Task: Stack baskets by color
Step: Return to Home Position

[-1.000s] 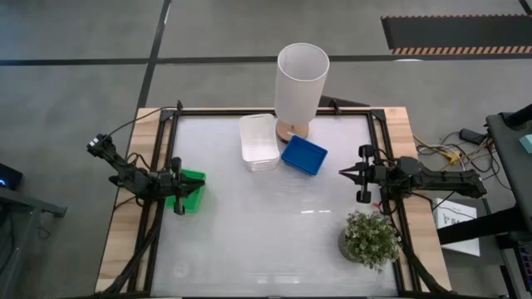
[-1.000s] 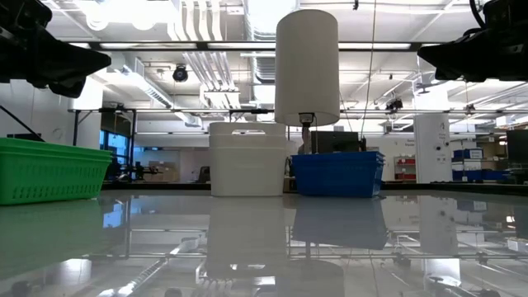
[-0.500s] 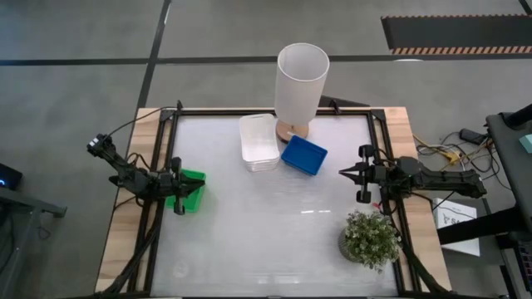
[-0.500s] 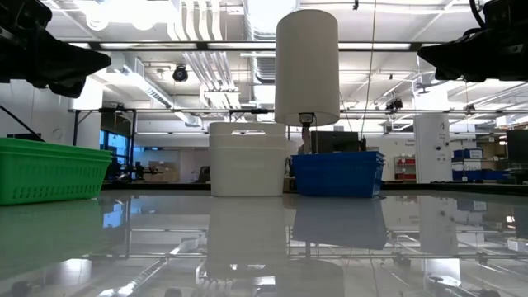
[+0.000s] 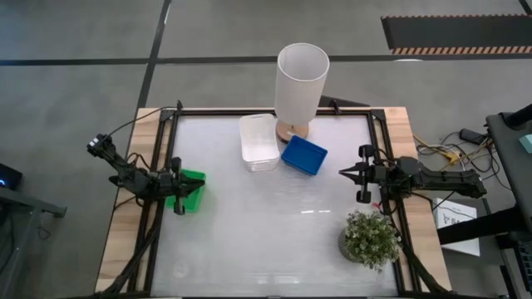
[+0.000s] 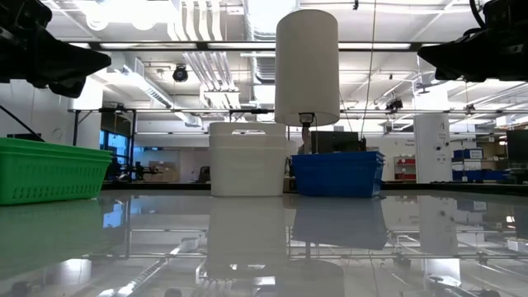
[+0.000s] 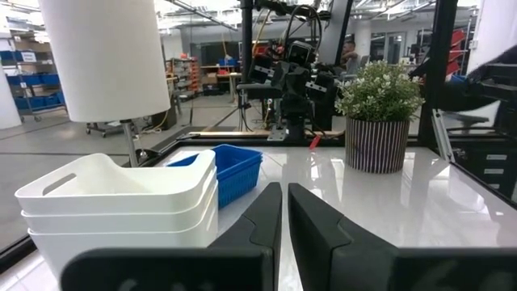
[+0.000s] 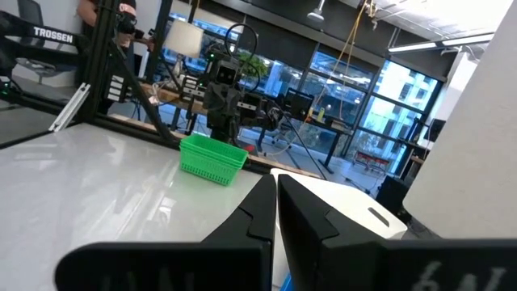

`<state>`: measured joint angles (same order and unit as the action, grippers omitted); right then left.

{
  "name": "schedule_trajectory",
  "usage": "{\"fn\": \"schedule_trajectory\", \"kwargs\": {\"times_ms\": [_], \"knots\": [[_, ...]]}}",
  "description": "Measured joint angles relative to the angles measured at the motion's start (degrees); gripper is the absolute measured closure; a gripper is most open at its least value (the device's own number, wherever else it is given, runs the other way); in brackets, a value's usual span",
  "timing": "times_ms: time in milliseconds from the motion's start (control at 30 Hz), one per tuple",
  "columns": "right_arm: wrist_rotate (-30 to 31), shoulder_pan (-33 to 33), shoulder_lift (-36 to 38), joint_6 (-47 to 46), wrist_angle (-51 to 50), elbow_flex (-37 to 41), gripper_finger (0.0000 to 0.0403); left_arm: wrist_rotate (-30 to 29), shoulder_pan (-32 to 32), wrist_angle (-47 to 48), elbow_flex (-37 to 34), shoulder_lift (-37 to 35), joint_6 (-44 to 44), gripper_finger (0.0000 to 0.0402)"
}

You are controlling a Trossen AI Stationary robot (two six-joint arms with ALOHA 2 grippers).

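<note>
A stack of white baskets (image 5: pixel 258 142) rests on its base at the table's far middle, and a blue basket (image 5: pixel 304 154) stands just right of it. A green basket (image 5: pixel 189 189) sits at the left edge. My left gripper (image 5: pixel 198 188) hangs shut above the green basket, clear of it as the low view shows (image 6: pixel 106 59). It points level toward my right arm. My right gripper (image 5: pixel 342 174) hangs shut over the table's right side. It points at the green basket (image 8: pixel 212 159).
A tall white cylinder (image 5: pixel 301 87) on a wooden foot stands behind the white and blue baskets. A potted plant (image 5: pixel 371 239) stands at the near right, close under my right arm. The table's middle and near left (image 5: pixel 249 241) show bare glossy surface.
</note>
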<state>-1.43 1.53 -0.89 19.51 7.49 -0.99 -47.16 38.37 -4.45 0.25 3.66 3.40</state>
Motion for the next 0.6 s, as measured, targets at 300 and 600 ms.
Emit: {"fn": "schedule_trajectory", "kwargs": {"times_ms": [300,600], "knots": [[0.0,0.0,0.0,0.0,0.0,0.0,0.0394,0.0,0.0,0.0,0.0,0.1,0.0,0.0394],[0.0,0.0,0.0,0.0,0.0,0.0,0.0394,0.0,0.0,0.0,0.0,0.3,0.0,0.0394]]}}
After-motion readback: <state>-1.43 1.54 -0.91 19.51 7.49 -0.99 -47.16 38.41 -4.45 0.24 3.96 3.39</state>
